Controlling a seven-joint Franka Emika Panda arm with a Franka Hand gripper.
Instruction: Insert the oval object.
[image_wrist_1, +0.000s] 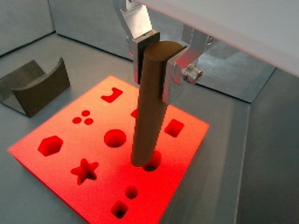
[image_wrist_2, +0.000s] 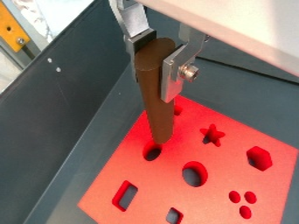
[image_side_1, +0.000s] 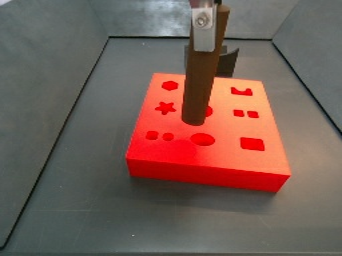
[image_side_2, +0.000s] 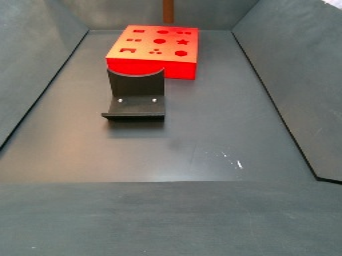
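My gripper (image_wrist_1: 158, 59) is shut on the top of the oval object (image_wrist_1: 149, 109), a long brown peg that hangs upright. The gripper also shows in the other wrist view (image_wrist_2: 156, 61) and in a side view (image_side_1: 201, 38). The peg's (image_wrist_2: 153, 96) lower end is a little above the top face of the red block (image_wrist_2: 222, 188), right by a dark oval hole (image_wrist_2: 152, 154). The tip does not touch the block. In a side view the peg (image_side_1: 195, 85) stands over the middle of the block (image_side_1: 214, 165). The block (image_side_2: 154, 50) lies far off in the other side view.
The red block (image_wrist_1: 59, 162) has several cut-out holes: star (image_wrist_1: 84, 170), hexagon (image_wrist_1: 48, 145), circle (image_wrist_1: 114, 137), squares. The dark fixture (image_wrist_1: 35, 86) stands on the floor beside the block, as a side view (image_side_2: 134, 95) also shows. Grey walls enclose the floor (image_side_2: 174, 150).
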